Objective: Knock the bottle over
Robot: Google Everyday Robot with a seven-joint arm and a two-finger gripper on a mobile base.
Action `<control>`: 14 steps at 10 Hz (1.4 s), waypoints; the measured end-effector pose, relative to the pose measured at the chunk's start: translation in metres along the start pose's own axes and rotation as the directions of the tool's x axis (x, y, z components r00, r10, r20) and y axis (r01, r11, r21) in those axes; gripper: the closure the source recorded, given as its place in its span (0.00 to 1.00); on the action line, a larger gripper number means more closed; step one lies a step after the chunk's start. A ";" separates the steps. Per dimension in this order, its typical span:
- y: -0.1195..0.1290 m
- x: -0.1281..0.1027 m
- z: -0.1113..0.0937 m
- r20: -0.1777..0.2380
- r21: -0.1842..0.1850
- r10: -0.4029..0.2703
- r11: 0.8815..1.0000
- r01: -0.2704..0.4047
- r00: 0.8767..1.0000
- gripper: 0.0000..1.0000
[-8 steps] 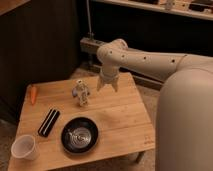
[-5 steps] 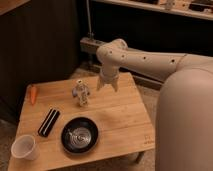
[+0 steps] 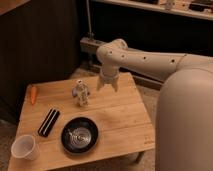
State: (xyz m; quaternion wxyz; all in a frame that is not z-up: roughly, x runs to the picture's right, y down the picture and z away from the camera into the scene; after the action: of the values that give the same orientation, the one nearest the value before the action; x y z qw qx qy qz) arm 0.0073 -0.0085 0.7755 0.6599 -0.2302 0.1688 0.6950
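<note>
Nothing shifted since half-second back: my pincer [image 3: 108, 84] hangs same spot over far side of table [image 3: 125, 117], fingers spread, holding nothing. Bottle [image 3: 80, 94] stands upright as before, just left of pincer, not touching it. Bottle slim, pale whitish-beige, grey tints. Black bowl [image 3: 80, 135] near front holds something shiny, cannot tell what. White cup [image 3: 24, 147] upright at front-left corner. Black bar [image 3: 48, 122] and carrot [image 3: 33, 93] lie left.

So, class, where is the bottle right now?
In the camera view the bottle stands upright at the far middle of the wooden table, left of the gripper, beyond the black bowl, right of the carrot.
</note>
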 end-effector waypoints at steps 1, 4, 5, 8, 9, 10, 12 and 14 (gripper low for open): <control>0.000 0.000 0.000 0.000 0.000 0.000 1.000 0.000 1.000 0.35; 0.000 0.000 0.000 0.000 0.000 0.000 1.000 0.000 1.000 0.35; 0.000 0.000 0.000 0.000 0.000 0.000 1.000 0.000 1.000 0.35; 0.002 -0.019 0.009 0.014 0.004 -0.030 1.000 0.030 0.999 0.35; 0.010 -0.035 0.012 0.026 0.003 -0.045 0.999 0.045 0.999 0.35; 0.016 -0.051 0.015 0.037 0.008 -0.059 0.998 0.059 0.998 0.38; 0.031 -0.083 0.022 0.074 0.036 -0.086 0.996 0.084 0.993 0.58; 0.049 -0.089 0.030 0.097 0.062 -0.122 0.991 0.116 0.988 0.77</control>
State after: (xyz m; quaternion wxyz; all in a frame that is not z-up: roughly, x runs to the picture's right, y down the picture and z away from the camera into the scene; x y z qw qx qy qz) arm -0.0424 -0.0706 0.8459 0.7140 -0.1860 0.1410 0.6601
